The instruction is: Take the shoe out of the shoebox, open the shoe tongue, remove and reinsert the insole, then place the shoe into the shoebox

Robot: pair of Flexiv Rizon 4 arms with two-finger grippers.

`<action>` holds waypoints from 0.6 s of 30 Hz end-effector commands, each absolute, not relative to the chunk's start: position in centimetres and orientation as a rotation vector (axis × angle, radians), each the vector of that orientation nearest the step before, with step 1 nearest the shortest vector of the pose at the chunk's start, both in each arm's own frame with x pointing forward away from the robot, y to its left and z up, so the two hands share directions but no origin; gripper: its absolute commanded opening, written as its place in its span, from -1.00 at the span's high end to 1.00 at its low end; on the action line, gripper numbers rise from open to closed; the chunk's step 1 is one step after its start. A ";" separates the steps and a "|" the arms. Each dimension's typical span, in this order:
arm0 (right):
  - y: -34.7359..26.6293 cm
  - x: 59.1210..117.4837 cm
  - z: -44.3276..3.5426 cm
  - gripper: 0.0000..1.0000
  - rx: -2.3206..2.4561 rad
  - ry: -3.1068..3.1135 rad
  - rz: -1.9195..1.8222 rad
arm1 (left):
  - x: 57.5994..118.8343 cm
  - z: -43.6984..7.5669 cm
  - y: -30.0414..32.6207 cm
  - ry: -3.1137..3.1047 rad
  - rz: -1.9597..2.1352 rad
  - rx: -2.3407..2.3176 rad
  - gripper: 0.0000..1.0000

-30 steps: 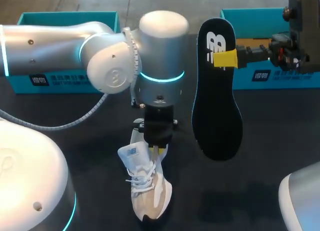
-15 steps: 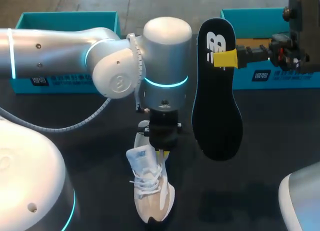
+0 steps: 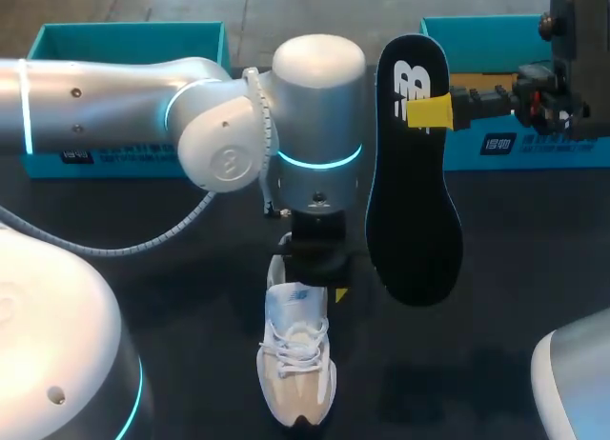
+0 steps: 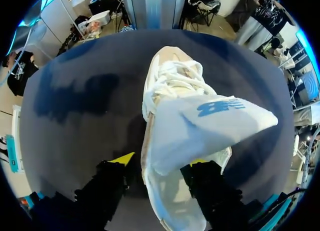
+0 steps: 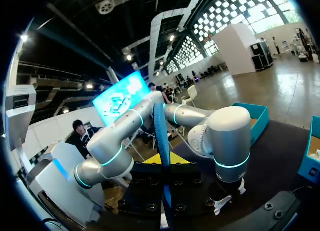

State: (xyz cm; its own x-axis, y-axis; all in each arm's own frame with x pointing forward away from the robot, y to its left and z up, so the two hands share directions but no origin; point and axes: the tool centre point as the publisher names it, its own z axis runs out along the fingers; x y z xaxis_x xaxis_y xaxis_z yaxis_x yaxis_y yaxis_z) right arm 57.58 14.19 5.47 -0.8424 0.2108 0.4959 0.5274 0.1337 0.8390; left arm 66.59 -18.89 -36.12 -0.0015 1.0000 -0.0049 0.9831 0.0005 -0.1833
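A white and beige shoe (image 3: 297, 373) lies on the dark table (image 3: 515, 297), toe toward the near edge, its tongue (image 3: 289, 305) pulled up. My left gripper (image 3: 316, 283) hangs over the heel end. In the left wrist view it (image 4: 160, 163) is open, with the shoe (image 4: 170, 81) between its fingers and the lifted tongue (image 4: 200, 126) ahead of them; one fingertip (image 4: 122, 158) stands apart from the shoe. My right gripper (image 3: 429, 111) is shut on the black insole (image 3: 415, 211), which hangs in the air to the shoe's right. The insole (image 5: 161, 136) shows edge-on between its fingers.
One teal shoebox (image 3: 124, 35) stands at the back left behind my left arm, and another teal shoebox (image 3: 534, 150) at the back right behind my right gripper. Bare table lies to the shoe's right, under the insole.
My left gripper has let go of the tongue and opened. The arm shifted right, and the shoe swung from tilted to straight. The right arm and insole kept still.
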 end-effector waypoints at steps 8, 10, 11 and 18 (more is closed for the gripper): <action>14.5 57.9 5.7 1.00 -0.720 -2.157 -1.763 | 67.1 -34.0 -18.6 -2.275 0.366 -2.139 -1.00; 14.5 57.9 5.7 1.00 -0.720 -2.157 -1.763 | 67.4 -33.3 -18.7 -2.302 0.423 -2.123 -1.00; 14.5 57.9 5.7 1.00 -0.720 -2.157 -1.763 | 67.6 -33.0 -18.9 -2.337 0.456 -2.125 -1.00; 14.5 57.9 5.7 1.00 -0.720 -2.157 -1.763 | 68.8 -29.7 -19.2 -2.461 0.741 -2.104 -1.00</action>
State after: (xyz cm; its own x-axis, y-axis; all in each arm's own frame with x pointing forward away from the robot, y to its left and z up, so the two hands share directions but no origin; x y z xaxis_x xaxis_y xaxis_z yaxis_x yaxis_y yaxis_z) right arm 57.58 14.19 5.47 -0.8424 0.2108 0.4959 0.5274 0.1337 0.8390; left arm 68.65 -20.96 -30.82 -0.1579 0.9534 -0.2572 0.9702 0.1014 -0.2199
